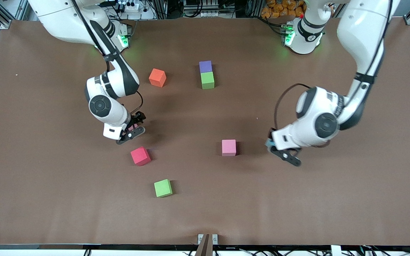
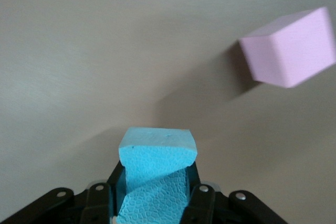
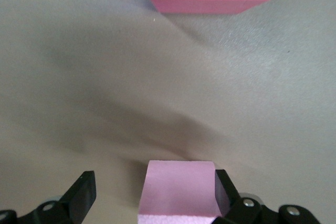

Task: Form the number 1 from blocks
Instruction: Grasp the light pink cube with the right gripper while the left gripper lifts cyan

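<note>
Jaws of the left gripper (image 1: 286,153) are clamped on the sky blue block (image 2: 156,174), held above the table (image 1: 333,199) toward the left arm's end, beside a pink block (image 1: 229,147) that lies on the surface. On the right gripper (image 1: 132,128), a second pink block (image 3: 180,191) is seen between the fingers; one finger (image 3: 223,188) touches it, while the other (image 3: 81,195) stands apart, so a firm grasp cannot be confirmed. This gripper is over the table just beside the red cube (image 1: 140,155). A purple block (image 1: 205,66) and a green block (image 1: 207,80) are found touching, the purple one farther from the front camera. Another green cube (image 1: 163,187) lies nearest that camera. An orange cube (image 1: 157,77) is noted beside the purple-green pair, toward the right arm's end.
</note>
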{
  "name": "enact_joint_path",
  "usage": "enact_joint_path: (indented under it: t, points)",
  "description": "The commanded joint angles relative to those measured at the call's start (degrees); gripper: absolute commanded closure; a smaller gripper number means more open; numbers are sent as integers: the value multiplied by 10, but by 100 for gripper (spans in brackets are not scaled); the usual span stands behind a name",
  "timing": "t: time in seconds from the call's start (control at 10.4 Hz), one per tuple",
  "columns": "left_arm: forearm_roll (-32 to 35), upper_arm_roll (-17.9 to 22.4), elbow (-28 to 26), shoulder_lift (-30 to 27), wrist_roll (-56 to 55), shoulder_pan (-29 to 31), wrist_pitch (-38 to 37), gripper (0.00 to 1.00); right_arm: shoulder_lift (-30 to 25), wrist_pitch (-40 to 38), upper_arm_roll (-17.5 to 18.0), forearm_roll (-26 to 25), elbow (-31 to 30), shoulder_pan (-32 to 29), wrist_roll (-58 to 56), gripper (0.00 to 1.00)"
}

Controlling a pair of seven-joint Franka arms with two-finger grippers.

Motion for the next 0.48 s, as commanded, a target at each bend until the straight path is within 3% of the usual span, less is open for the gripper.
enact_joint_path:
  t: [0.0,0.19,0.38]
  points:
    - [-6,-59,-21,-22,-151,5,-24,100,-31,20,5,-8,-45,-5,-12,0]
    - [0,-120,-19,-10,-294,-3,-22,100,-36,19,5,-8,-47,-8,-28,0]
    - [2,-126,-19,0,-371,-45,-6,100,-41,15,5,-8,-47,-22,-48,0]
